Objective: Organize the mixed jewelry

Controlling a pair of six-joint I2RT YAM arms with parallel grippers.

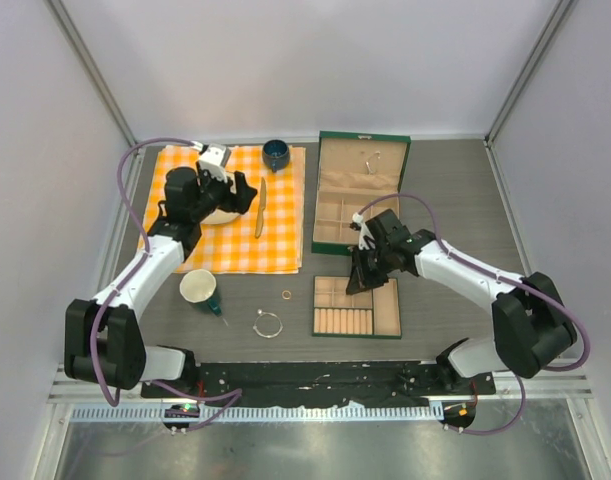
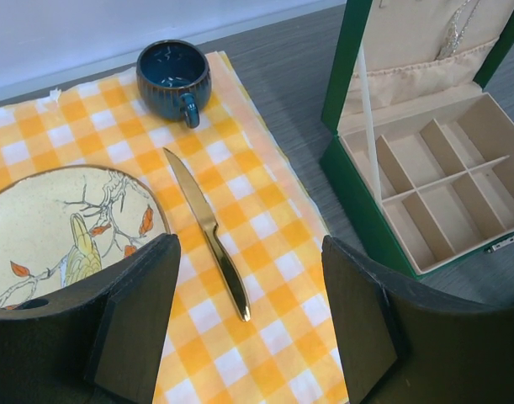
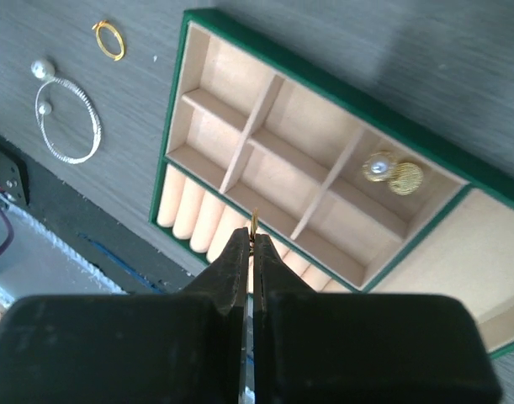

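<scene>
Jewelry sort, right arm likely poised to seat a piece in tray.
Right gripper [image 3: 248, 244] pinched shut on tiny gold piece [image 3: 253, 220], edge-on at tips, above tray [image 3: 171, 101] cells. Left gripper [image 2: 252, 295] spread wide, empty, over checked cloth [image 2: 265, 227]. Gold studs [image 3: 391, 172] in a tray cell; gold ring [image 3: 109, 39] and silver bangle [image 3: 98, 126] on tabletop [image 3: 408, 34] beside tray. Probably feather-light, slick, easy to flick or bend: take ring across band, bangle on wire away from pearls [image 3: 42, 69]. No readable brands or labels.
</scene>
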